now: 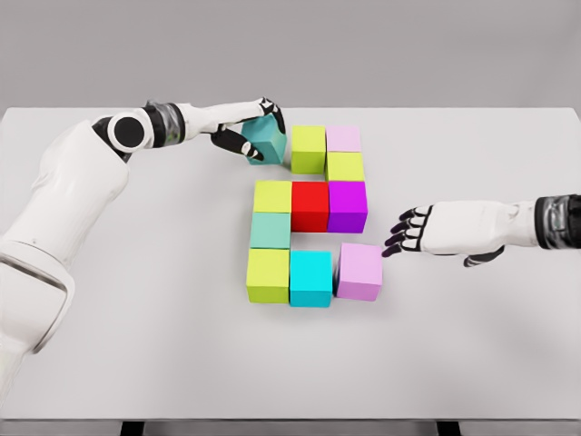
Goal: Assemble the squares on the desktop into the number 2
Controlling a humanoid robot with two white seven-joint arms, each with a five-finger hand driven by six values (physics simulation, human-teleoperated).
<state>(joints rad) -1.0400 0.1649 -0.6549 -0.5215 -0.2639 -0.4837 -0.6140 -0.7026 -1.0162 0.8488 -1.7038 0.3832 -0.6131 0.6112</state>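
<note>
The left hand (247,127) is reaching across the far side of the white table (136,345), its dark fingers curling around a teal cube (266,140) and pinching it from above and from the near side. That cube is sitting at the top left of the figure, just beside a lime cube (308,148), with a thin gap showing between them. Further right, a pale pink cube (344,138) and a yellow-green cube (345,166) are forming the upper right corner. Below them the middle row is running lime (272,196), red (310,205), purple (348,206); a mint cube (270,230) is dropping down the left side to the bottom row of lime (268,275), cyan (310,278) and lilac (359,271).

The right hand (436,230) is hovering low, fingers spread and holding nothing, with the lilac cube lying just to its left and sitting slightly askew from the cyan one. The teal cube probably needs only a short nudge rightward to close the top bar, and the left hand is plainly the nearer one for that.
</note>
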